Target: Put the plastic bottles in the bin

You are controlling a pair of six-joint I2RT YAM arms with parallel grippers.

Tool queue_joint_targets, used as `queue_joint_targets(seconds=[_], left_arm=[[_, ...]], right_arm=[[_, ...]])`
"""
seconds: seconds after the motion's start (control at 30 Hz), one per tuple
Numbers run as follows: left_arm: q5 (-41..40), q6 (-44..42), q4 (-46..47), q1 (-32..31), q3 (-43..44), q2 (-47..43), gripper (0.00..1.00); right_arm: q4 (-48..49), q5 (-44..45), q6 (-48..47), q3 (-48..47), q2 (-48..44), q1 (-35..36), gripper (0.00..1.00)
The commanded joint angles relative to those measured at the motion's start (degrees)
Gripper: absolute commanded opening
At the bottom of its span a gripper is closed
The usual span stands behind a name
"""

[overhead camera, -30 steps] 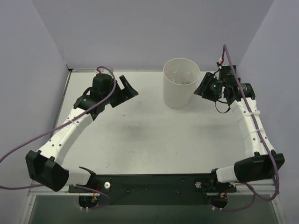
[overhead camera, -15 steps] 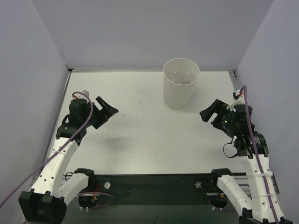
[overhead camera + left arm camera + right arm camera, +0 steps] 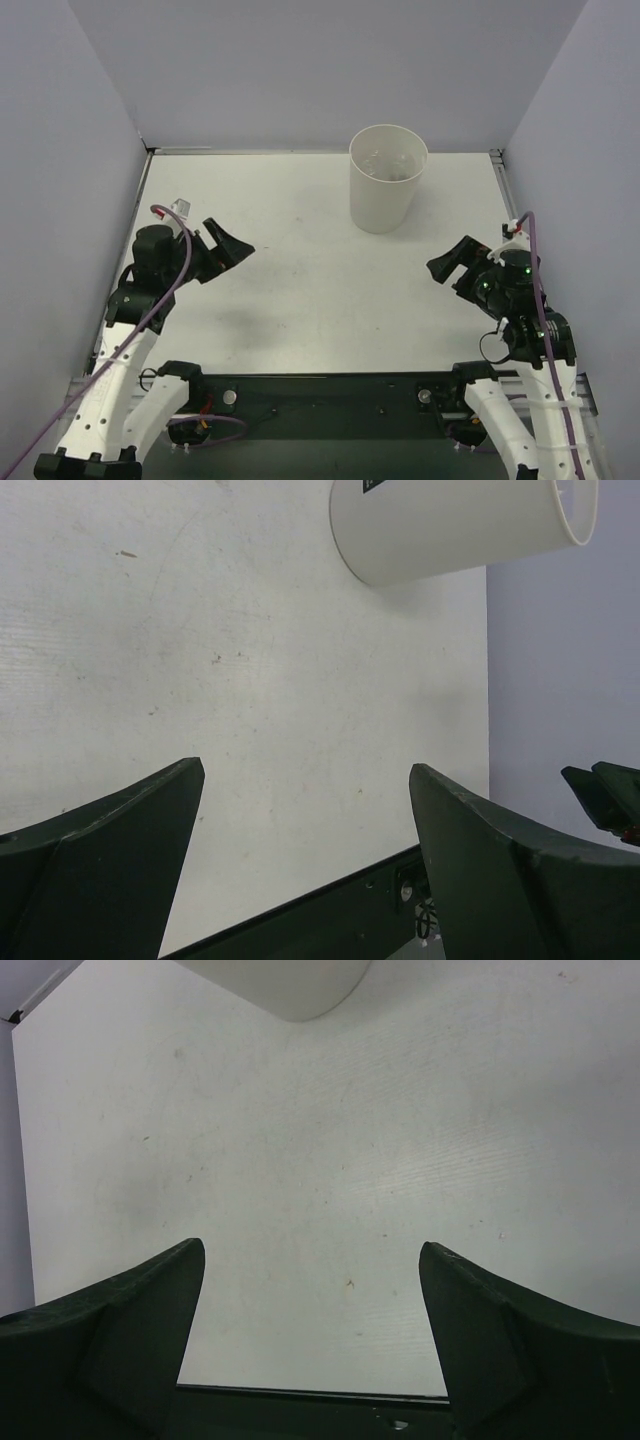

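The bin [image 3: 388, 190] stands upright at the back of the table, right of centre. Faint clear shapes [image 3: 385, 166] of plastic bottles lie in its bottom; I cannot tell them apart. My left gripper [image 3: 228, 247] hovers at the left side, well away from the bin, jaws wide apart and empty. In the left wrist view the bin [image 3: 460, 525] is far ahead of the left gripper [image 3: 305, 770]. My right gripper [image 3: 456, 262] hovers on the right, open and empty. The right wrist view shows only the bin's base [image 3: 290, 985] beyond the right gripper [image 3: 310, 1250].
The white table [image 3: 300, 270] has grey walls at the back and on both sides. A black mounting bar [image 3: 320, 390] runs along the near edge between the arm bases. A purple cable [image 3: 150, 320] trails along each arm.
Both arms have drawn back from beside the bin toward the near edge of the table. Both grippers now hang lower and further apart.
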State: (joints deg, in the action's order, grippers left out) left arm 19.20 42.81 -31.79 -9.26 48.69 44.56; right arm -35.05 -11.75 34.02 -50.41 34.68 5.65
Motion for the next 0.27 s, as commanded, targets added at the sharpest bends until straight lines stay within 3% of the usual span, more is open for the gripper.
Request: queue_joint_targets(seconds=[0.0, 0.17, 0.23], left_arm=[[2.2, -0.4, -1.6, 0.3, -2.1, -2.4, 0.95], [3.6, 2.0, 0.4, 0.3, -4.7, -4.8, 0.96], [4.5, 2.7, 1.5, 0.3, -5.7, -5.4, 0.95]], right_arm=[[-0.9, 0.8, 2.4, 2.0, -1.5, -0.2, 0.83], [-1.1, 0.5, 3.2, 2.9, -3.7, -0.2, 0.81], [-1.1, 0.7, 3.8, 3.6, -4.6, -0.2, 0.84]])
